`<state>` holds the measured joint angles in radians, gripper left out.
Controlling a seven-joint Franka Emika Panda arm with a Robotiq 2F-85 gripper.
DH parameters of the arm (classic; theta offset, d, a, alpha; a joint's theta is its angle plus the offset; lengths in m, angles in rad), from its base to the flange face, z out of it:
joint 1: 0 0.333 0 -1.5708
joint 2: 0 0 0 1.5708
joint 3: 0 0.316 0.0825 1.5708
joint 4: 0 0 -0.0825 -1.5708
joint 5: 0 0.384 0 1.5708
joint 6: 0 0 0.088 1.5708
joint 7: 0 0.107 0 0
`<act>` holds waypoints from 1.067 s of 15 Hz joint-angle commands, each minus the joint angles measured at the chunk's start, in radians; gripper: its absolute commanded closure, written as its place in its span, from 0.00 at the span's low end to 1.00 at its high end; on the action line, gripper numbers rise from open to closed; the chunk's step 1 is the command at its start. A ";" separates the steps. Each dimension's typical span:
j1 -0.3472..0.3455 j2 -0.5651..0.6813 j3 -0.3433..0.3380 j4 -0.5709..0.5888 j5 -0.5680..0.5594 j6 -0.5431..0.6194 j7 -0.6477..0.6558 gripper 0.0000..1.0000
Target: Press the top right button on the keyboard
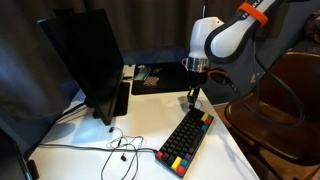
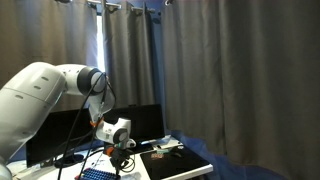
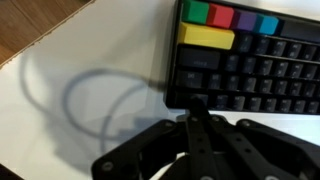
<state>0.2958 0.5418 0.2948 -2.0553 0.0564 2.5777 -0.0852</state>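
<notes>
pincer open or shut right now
Shut. In the wrist view the pincer comes to a single point with no gap and nothing held, right at the near edge of the keyboard.

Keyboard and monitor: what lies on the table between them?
A thin cable loops on the white table between monitor and keyboard, seen in an exterior view.

the white table (image 1: 150,115) i work over, in an exterior view: the keyboard (image 1: 185,143) lies aslant along its right edge, a dark monitor (image 1: 85,65) stands by the left edge, thin cable (image 1: 118,147) tangles near the front edge, and a flat black mat (image 1: 145,84) lies at the far edge.
</notes>
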 commanded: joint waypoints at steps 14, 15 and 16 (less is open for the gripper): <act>-0.003 -0.219 0.013 -0.033 0.005 -0.139 0.019 0.32; -0.004 -0.250 0.017 -0.043 0.006 -0.178 0.012 0.24; -0.007 -0.280 0.024 -0.051 0.016 -0.215 0.003 0.18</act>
<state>0.2962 0.3688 0.3015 -2.0479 0.0564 2.4479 -0.0731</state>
